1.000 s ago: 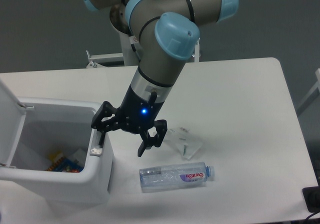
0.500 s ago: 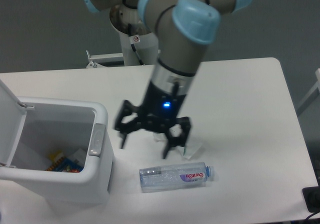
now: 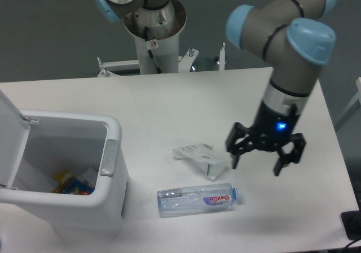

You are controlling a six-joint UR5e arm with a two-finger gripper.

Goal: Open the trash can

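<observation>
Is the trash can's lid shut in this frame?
No: the trash can stands open, its lid swung up at the left and colourful rubbish visible inside.

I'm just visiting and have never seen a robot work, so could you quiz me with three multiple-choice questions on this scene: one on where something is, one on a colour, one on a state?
1. Where does the plastic bottle lie?
A. inside the bin
B. on the table, right of the trash can
C. in the gripper

2. What colour are the arm's joint caps?
A. light blue
B. red
C. yellow

3. How is the trash can's lid?
A. shut flat
B. missing
C. swung up, open

Answers:
1 B, the bottle rests on its side on the white table, near the crumpled clear wrapper.
2 A, the rounded caps are pale blue against grey tubes.
3 C, the lid stands up at the left and the bin's inside shows, with some litter at the bottom. The gripper hangs open, holding nothing.
</observation>
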